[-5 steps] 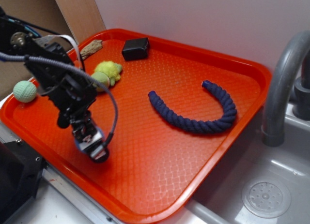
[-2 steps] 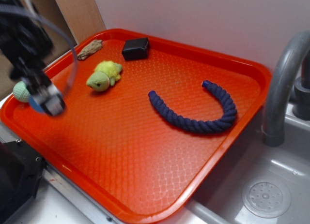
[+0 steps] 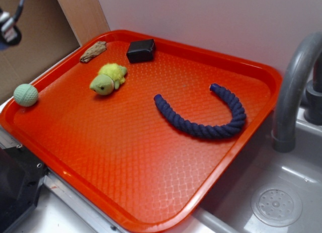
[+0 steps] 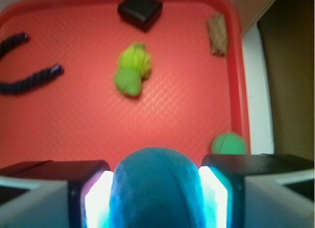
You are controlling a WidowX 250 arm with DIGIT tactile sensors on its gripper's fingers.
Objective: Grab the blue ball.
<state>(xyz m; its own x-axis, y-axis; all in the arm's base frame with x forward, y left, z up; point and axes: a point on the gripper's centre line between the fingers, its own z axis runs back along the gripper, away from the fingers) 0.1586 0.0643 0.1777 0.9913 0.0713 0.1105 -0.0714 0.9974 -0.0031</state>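
Round sky-blue ball (image 4: 156, 188), faintly ribbed surface, clamped between two dark gripper (image 4: 156, 193) fingers (image 4: 59, 188), pads pressing both sides; held high above tray. In exterior view gripper only sliver at upper left edge. One red plastic tray (image 3: 151, 182), dimpled waffle texture, raised rim. On it: one small mint-green textured ball (image 3: 25, 95) by left rim, one fuzzy yellow-green plush toy (image 3: 108, 78), one black boxy block (image 3: 140, 50), one brown wood scrap (image 3: 93, 51), one navy twisted rope (image 3: 201, 117) curved in U-shape. Grey faucet (image 3: 294, 92), sink at right.
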